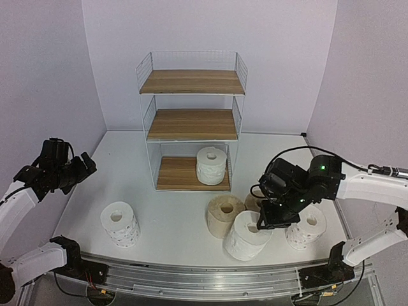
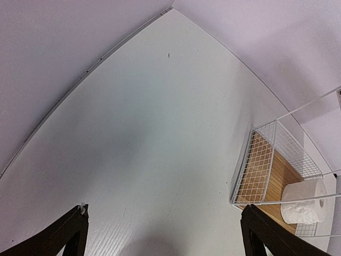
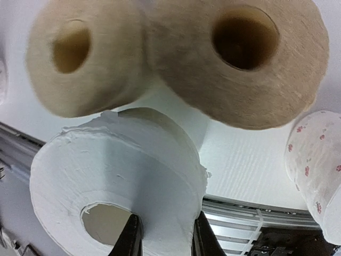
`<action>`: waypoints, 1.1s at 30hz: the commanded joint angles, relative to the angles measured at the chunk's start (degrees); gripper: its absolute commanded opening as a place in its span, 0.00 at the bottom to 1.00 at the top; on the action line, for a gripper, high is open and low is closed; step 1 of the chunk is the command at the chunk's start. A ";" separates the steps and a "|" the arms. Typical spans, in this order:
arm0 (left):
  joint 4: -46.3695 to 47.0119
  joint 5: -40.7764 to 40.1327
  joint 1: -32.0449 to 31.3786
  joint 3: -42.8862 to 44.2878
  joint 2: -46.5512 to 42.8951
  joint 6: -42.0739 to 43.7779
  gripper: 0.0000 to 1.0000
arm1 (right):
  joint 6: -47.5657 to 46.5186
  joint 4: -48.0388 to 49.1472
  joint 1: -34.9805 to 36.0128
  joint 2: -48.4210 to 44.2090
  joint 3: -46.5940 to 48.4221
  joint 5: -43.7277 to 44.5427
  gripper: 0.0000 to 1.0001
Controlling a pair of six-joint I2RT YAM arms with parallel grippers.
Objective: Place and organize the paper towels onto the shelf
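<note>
Right claw (image 3: 165,234) pinches the wall of a plain white roll (image 3: 122,170), one finger at the edge of the hollow core and the other outside; the roll leans at the near edge of the table (image 1: 172,210), and whether it is lifted off I cannot tell. Left claw (image 2: 165,237) hangs spread wide over bare table at the far left, holding nothing.

By my reading the job is barely begun; only a second white roll (image 1: 211,164) stands upright on the bottom board of the shelf (image 1: 191,124), while the middle and top boards carry nothing. Five rolls remain on the table, the pinched one among them.

A beige roll (image 1: 225,215) sits just beside the pinched one, between it and the shelf, and would likely have to be cleared or skirted; another beige roll (image 1: 254,201) is partly hidden behind the right arm; a dotted roll (image 1: 306,226) stands close on the right; a left dotted roll (image 1: 119,223) stands well apart.
</note>
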 commanded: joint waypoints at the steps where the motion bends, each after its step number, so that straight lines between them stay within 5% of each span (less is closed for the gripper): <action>1: 0.30 0.10 -0.04 0.27 -0.60 -0.52 1.00 | -7.88 1.64 1.06 3.08 11.32 -8.30 0.13; 5: 0.07 -0.41 0.00 0.24 -0.66 -0.96 1.00 | -12.82 3.74 1.11 12.04 21.29 -8.97 0.13; 14: -0.46 -0.95 -0.04 0.90 -0.48 -0.85 1.00 | -18.00 5.70 1.08 33.49 47.77 5.77 0.14; 22: -0.41 -0.60 -0.02 0.97 -0.22 -0.70 1.00 | -17.56 6.06 1.10 44.62 56.87 20.99 0.14; 33: 0.16 0.44 0.02 0.72 0.39 -0.29 1.00 | -19.95 10.86 -0.11 55.02 64.76 25.81 0.14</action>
